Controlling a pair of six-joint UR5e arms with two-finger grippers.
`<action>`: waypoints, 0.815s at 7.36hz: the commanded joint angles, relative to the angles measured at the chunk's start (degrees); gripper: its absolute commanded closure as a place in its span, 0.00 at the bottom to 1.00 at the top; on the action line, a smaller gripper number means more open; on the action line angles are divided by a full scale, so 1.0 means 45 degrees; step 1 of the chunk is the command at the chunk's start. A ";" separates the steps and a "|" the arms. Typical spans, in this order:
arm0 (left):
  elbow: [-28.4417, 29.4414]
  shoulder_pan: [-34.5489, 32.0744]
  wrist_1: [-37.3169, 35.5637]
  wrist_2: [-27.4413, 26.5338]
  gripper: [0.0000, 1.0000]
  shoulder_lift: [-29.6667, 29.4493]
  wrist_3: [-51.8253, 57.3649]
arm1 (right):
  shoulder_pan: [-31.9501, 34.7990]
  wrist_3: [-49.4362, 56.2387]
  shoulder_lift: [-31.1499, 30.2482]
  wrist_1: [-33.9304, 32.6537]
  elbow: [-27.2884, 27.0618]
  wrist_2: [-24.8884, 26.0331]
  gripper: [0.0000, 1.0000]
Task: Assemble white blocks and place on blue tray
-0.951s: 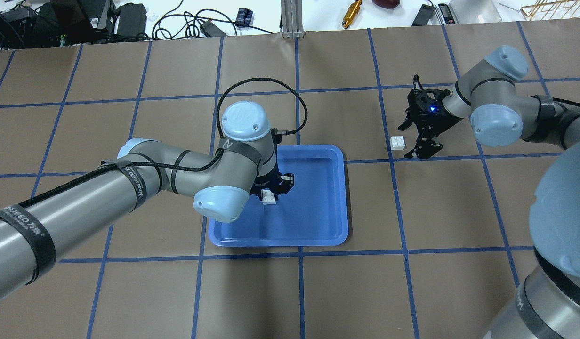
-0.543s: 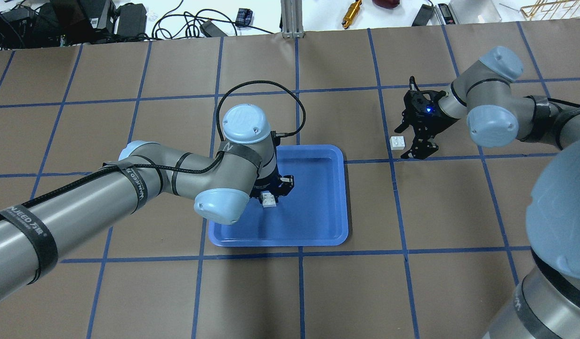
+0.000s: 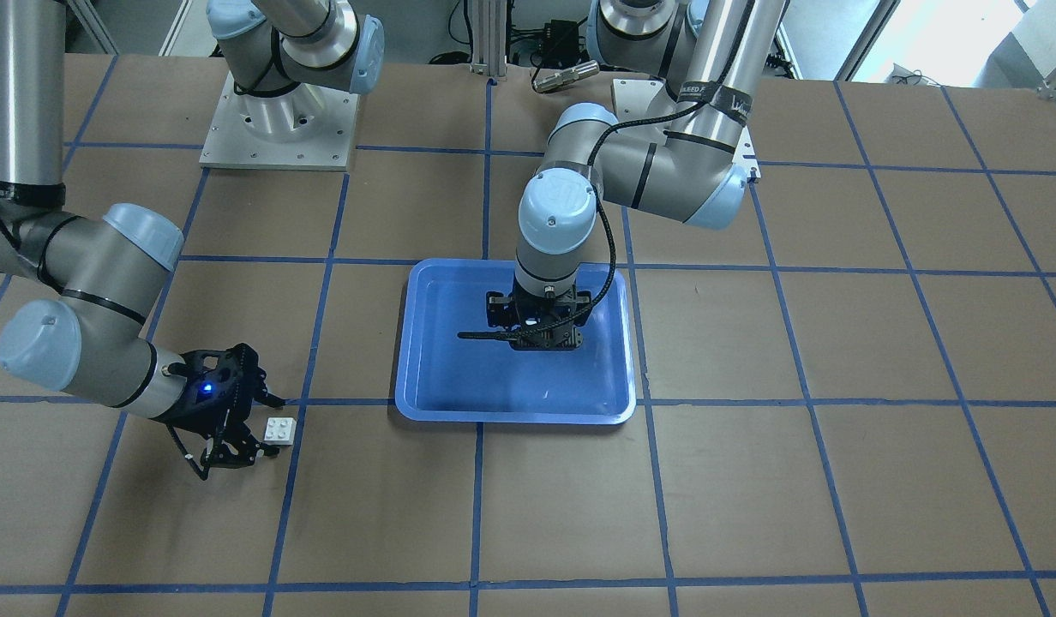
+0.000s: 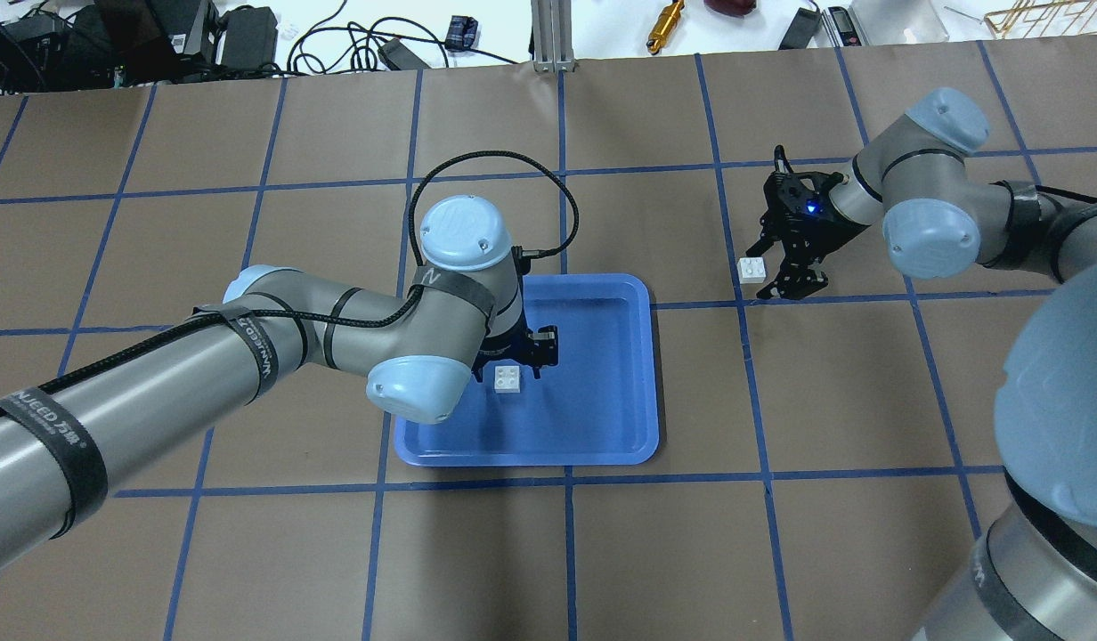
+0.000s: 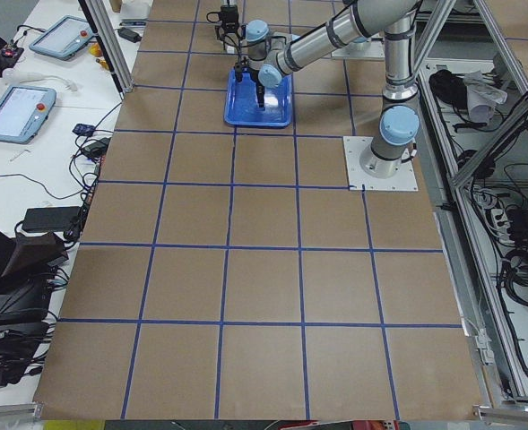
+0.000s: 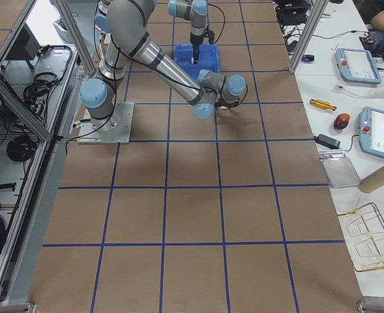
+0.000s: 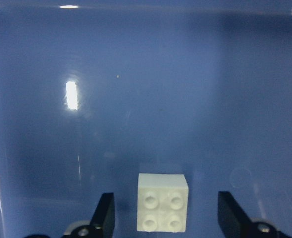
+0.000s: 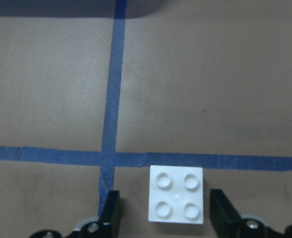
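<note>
The brown table [image 4: 246, 570] carries a blue tape grid [image 4: 566, 481].

left gripper [image 7: 165, 199] newly open, its white block [image 7: 162, 209] loose on the blue tray [image 4: 602, 427] — right gripper [image 8: 165, 196] closer around the other block [image 8: 177, 201]

Robotics lab (teach pendants [image 5: 11, 112], tape-gridded table [image 5: 264, 287])
</note>
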State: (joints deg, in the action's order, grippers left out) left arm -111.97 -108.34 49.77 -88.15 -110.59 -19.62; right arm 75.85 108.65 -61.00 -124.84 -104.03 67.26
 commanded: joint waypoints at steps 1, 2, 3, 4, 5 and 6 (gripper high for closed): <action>0.0445 0.0536 0.0246 0.0097 0.08 0.0511 0.0159 | 0.0000 0.0075 -0.0018 0.0009 0.0013 0.0014 0.94; 0.0989 0.1005 0.1176 0.0117 0.04 0.0841 0.0392 | 0.0000 0.0114 -0.0018 0.0009 0.0071 -0.0121 1.00; 0.1942 0.1705 0.3042 0.0098 0.00 0.1251 0.1284 | 0.0019 0.0095 -0.0135 0.0028 0.0110 -0.0142 1.00; 0.2919 0.2505 0.4975 0.0078 0.00 0.1661 0.2182 | 0.0020 -0.0021 -0.0213 0.0067 0.0207 -0.0142 1.00; 0.3489 0.3209 0.6019 -0.0019 0.00 0.2032 0.3236 | 0.0058 -0.0100 -0.0407 0.0144 0.0363 -0.0122 1.00; 0.3533 0.3719 0.6223 -0.0020 0.00 0.2403 0.3942 | 0.0291 -0.0120 -0.0757 0.0165 0.0422 -0.0122 1.00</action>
State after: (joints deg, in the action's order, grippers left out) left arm -97.84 -95.02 74.01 -88.08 -101.93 -6.57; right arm 76.30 108.37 -62.83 -124.32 -102.65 66.69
